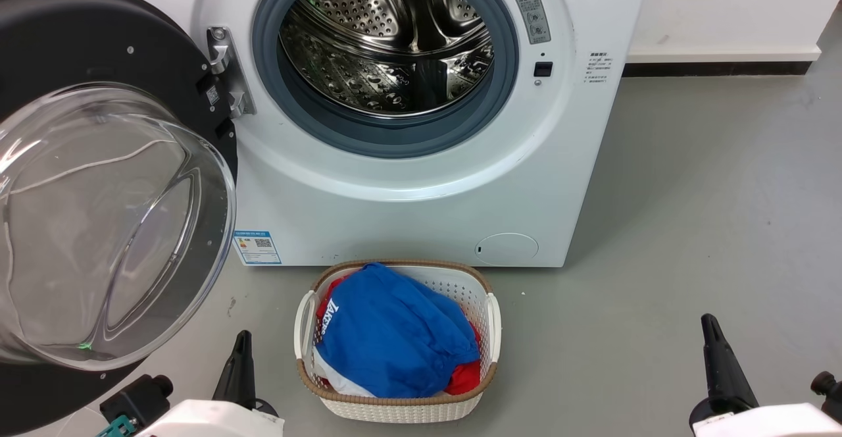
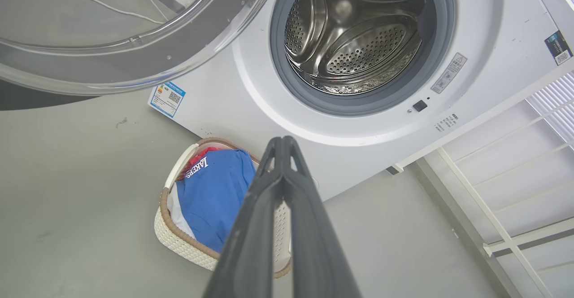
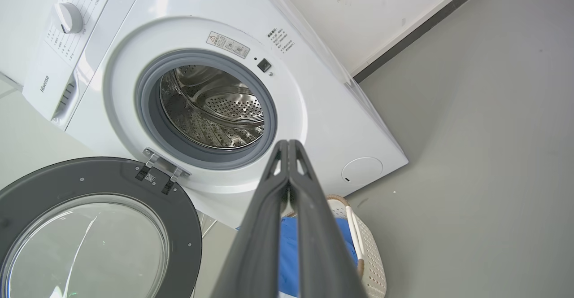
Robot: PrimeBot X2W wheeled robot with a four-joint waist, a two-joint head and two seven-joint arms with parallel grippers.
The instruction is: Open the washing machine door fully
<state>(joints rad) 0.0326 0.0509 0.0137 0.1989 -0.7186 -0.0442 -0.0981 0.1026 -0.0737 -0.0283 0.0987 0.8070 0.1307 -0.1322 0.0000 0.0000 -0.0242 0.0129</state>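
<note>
The washing machine [image 1: 408,200] stands with its drum mouth uncovered. The washing machine door [image 1: 112,180] hangs swung out to the robot's left, glass bowl facing the head camera, well clear of the opening. It looks at or near full travel, so any last push should be gentle and placed on the outer black rim. The laundry basket [image 1: 490,305] sits just before the machine, so arms should pass above it. The left end effector [image 1: 242,341] and right end effector [image 1: 710,328] hover low, fingers pressed together, touching nothing. Stop once the metal hinge [image 1: 227,72] resists.
</note>
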